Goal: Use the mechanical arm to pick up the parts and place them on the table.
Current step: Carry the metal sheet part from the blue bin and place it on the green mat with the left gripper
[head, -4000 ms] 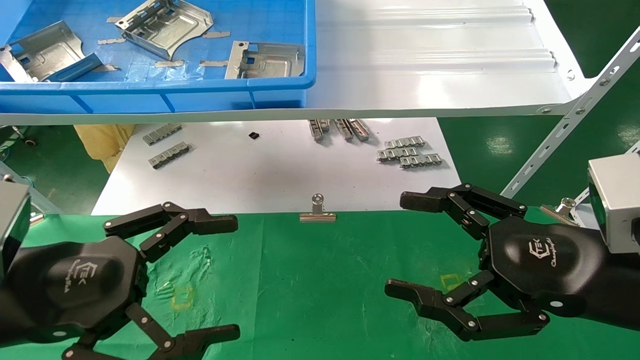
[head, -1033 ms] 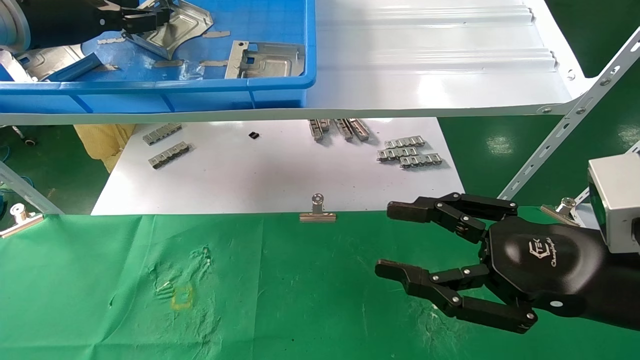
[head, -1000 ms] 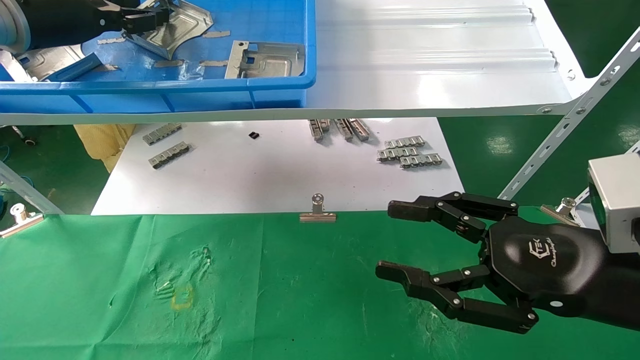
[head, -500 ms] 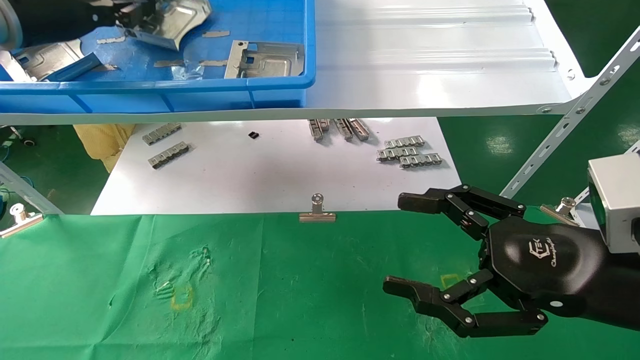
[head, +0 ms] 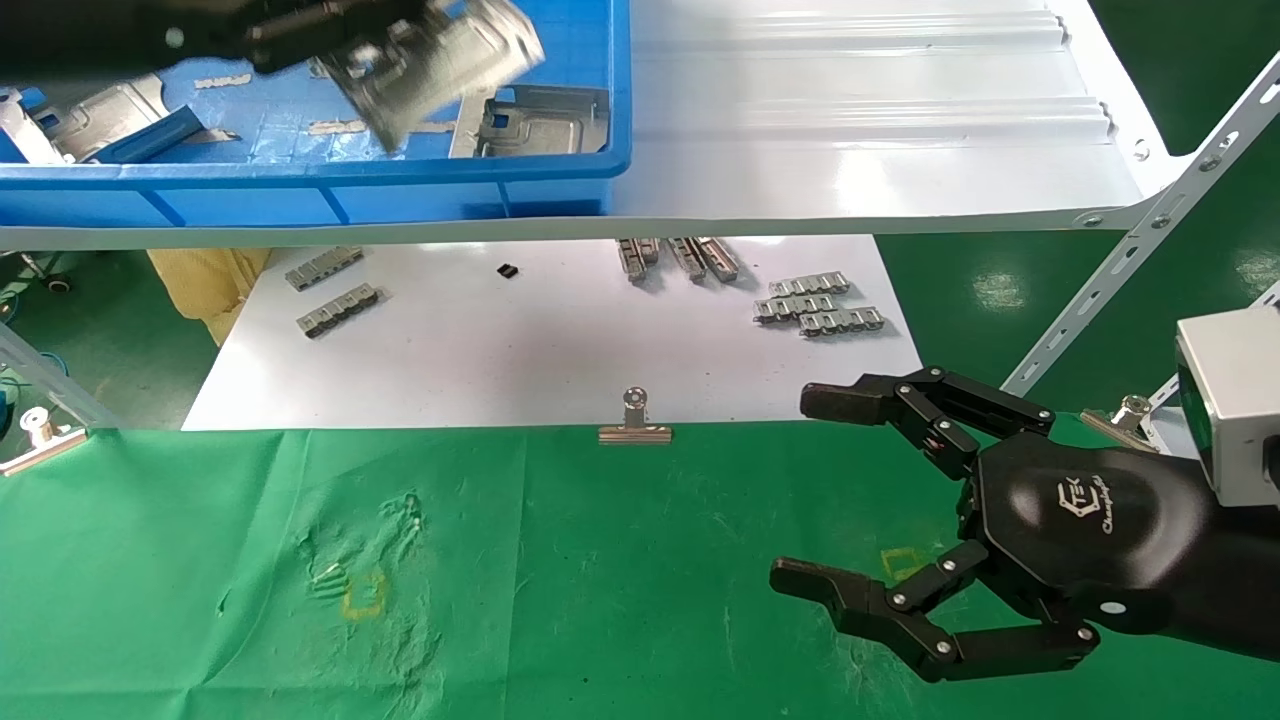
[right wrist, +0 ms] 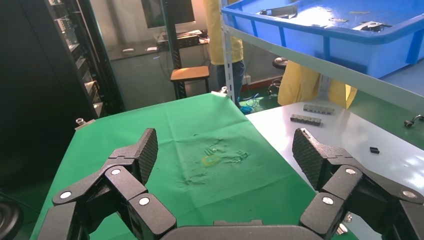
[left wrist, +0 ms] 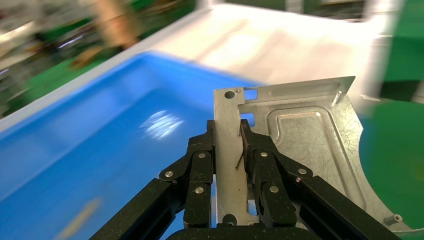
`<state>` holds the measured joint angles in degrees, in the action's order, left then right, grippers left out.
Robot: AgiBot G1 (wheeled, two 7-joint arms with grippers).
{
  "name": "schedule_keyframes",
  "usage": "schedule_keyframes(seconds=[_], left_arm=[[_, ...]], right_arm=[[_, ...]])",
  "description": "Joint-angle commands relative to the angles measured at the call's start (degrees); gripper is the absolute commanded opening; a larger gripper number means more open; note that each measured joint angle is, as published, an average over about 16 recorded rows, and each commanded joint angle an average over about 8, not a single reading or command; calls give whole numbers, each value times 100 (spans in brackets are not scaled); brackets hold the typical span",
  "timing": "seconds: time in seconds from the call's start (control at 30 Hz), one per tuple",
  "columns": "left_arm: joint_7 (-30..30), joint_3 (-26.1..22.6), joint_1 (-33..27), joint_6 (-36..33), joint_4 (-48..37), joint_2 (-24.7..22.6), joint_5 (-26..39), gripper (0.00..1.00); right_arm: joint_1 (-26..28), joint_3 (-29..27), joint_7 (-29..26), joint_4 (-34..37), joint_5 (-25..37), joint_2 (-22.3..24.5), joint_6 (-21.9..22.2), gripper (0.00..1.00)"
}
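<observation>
Up over the blue bin (head: 560,165) on the white shelf (head: 850,150), the left pincer (left wrist: 227,150) is clenched on a metal plate (left wrist: 295,150), its black fingers (left wrist: 200,165) pinching one flat flange edge while most of the sheet juts out past them. From the head view the plate (head: 440,60) hangs tilted above the bin, clear of the two other plates (head: 535,120) lying inside; exactly how high it sits over the bin rim is hard to judge, since that part is blurred. The grip is narrow and off-centre, so the plate could pivot or slip out on the way to the green tabletop (head: 600,560), and a low carry could catch its free corner on the bin wall or the shelf lip. The right pincer (head: 835,495) hovers spread wide over the tabletop, grasping nothing.
</observation>
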<state>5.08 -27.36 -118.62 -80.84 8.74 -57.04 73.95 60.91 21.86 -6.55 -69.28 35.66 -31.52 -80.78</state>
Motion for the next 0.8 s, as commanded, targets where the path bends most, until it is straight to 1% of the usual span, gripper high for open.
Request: schedule_keyframes(seconds=[0.03,0.13,0.23,0.4,0.5,0.57,0.63,0.8], left_arm=[[232,68,34,-669,67,109,-110,0],[557,66,258,-1040,366,243,-310,0],[831,-56,623,-1140,975,458,-623,0],[1089,-520,1433,-1141,2398,1097,-1489,0],[1256,-891,1794,-1083,2910,1425,-1779,0],[1455,-1142,1924,-1029,2976,1524,-1721,0],[1731,-1377,1990,-972,2880,1533,-1512,0],[2518,-1828,2069,-835,2296,1330,-848,0]], right_arm=[[0,0,0,0,0,0,0,100],[0,0,0,0,0,0,0,100],[0,0,0,0,0,0,0,100],[0,0,0,0,0,0,0,100],[0,0,0,0,0,0,0,100],[0,0,0,0,0,0,0,100],[0,0,0,0,0,0,0,100],[0,0,0,0,0,0,0,100]])
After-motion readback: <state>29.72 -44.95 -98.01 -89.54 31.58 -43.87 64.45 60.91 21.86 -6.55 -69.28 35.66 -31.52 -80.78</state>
